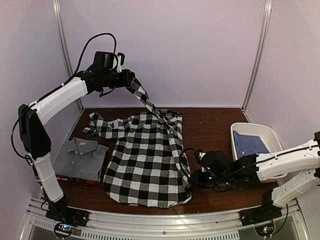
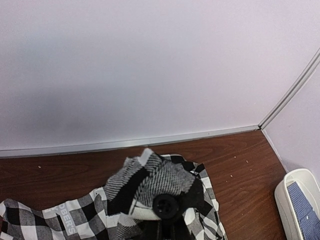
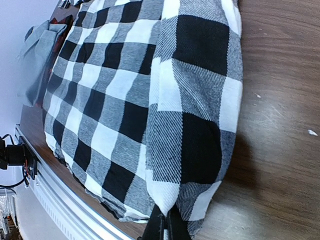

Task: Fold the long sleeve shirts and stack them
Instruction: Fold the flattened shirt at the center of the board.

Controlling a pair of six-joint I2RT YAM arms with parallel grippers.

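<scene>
The black-and-white check shirt (image 1: pixel 142 160) lies spread flat in the middle of the table. My left gripper (image 1: pixel 131 81) is raised high at the back, shut on its sleeve cuff (image 2: pixel 150 185), and the sleeve stretches taut down to the shirt's right side. The cuff's black button (image 2: pixel 166 206) hides the fingers in the left wrist view. My right gripper (image 3: pixel 165 227) sits low at the shirt's near right corner (image 1: pixel 189 186), shut on a fold of the cloth. A folded grey shirt (image 1: pixel 80 157) lies on the left, over a red-black one (image 1: pixel 75 178). A blue shirt (image 1: pixel 249 144) lies in the tub.
A white plastic tub (image 1: pixel 271 132) stands at the right, close behind my right arm. Pale walls close in the table at the back and sides. A metal rail (image 1: pixel 150 224) runs along the near edge.
</scene>
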